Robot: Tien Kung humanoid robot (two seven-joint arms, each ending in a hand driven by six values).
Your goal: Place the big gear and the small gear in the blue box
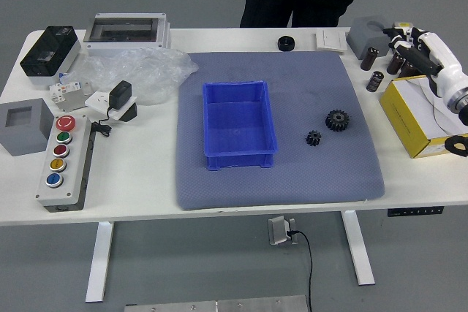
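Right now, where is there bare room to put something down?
The mat is bare between the blue box and small gear, and nearer than both. The white table is bare between the button box and mat. It's crowded left, around the plastic bag, and right, behind the yellow box.
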